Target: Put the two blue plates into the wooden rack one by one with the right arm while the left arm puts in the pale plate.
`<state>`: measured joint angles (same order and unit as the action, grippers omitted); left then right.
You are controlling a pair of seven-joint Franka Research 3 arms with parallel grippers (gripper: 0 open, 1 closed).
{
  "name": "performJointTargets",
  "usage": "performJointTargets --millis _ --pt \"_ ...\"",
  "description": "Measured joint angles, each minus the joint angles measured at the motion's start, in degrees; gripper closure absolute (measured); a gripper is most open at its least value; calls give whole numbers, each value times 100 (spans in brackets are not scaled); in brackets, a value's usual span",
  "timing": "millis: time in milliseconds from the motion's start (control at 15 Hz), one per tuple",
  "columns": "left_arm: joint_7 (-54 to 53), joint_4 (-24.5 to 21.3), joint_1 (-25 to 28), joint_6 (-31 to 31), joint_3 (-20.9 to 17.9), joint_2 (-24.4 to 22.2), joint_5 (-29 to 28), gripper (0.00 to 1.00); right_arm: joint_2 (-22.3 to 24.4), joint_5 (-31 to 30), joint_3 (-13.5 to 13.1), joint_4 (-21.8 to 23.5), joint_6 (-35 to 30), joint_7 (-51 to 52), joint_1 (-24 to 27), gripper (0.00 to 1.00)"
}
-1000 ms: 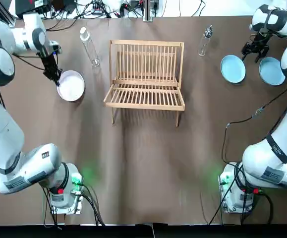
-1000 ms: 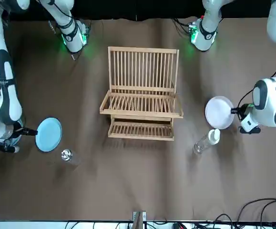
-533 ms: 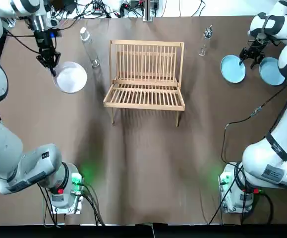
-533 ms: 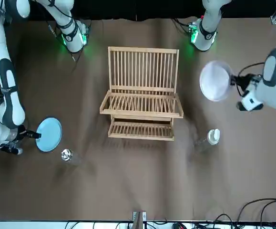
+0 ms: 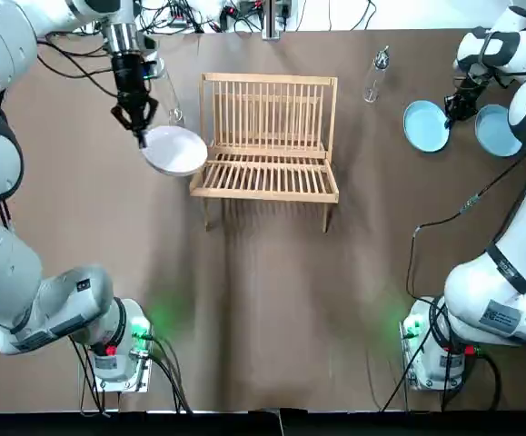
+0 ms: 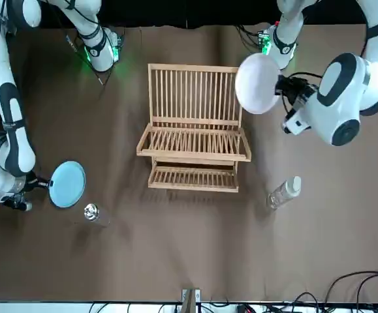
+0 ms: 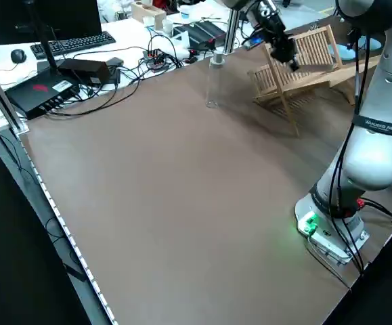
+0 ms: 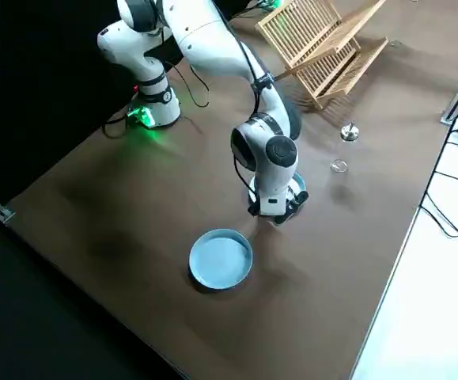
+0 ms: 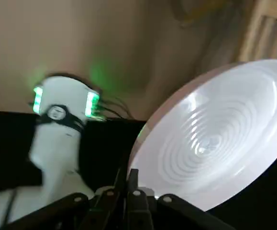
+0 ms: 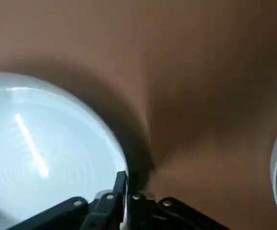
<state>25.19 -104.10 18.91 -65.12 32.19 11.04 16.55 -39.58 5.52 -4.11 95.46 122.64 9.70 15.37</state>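
Left gripper [image 5: 140, 132] clamped on the rim of the pale plate [image 5: 177, 151]; plate tilted in the air at the wooden rack's [image 5: 267, 136] left end. Right gripper [image 5: 451, 109] pinched on the rim of the inner blue plate [image 5: 425, 127] near the worktop's [image 5: 272, 300] far right corner. Outer blue plate [image 5: 499, 132] sits just beside it at the right edge. I count 3 plates and 1 rack. Left clear bottle [image 5: 165, 91] and right clear bottle [image 5: 376, 74] flank the rack. Open worktop from rack to near edge.

**Colours on the table**

We see a dull brown table [image 5: 263, 300] and a light honey-coloured wooden rack [image 5: 267, 136] of plain slats. The pale plate [image 5: 176, 151] is milky white with fine concentric rings. One blue plate [image 5: 426, 125] and the second blue plate [image 5: 499, 130] are soft sky blue. The left arm [image 5: 54, 309] and right arm [image 5: 499, 291] are glossy white, with green lights [image 5: 140, 329] at their bases.
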Motion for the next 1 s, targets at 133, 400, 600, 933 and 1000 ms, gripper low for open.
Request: performJointTargets --millis 133,400,600,933,1000 --pt "422 83 -64 0 115 22 465 96 21 25 6 -27 -86 0 2 98" --pt "1384 366 -691 -335 122 438 928 96 22 31 16 -103 -612 2 5 98" --pt "1641 395 -984 -730 121 747 934 96 130 30 85 -253 -1428 20 -42 98" --pt "1833 398 -1235 -1119 119 971 934 83 1005 25 125 -934 -4015 19 -414 98" --pt "1850 399 -1267 -1158 119 988 934 74 1185 25 125 -1045 -4554 19 -485 98"
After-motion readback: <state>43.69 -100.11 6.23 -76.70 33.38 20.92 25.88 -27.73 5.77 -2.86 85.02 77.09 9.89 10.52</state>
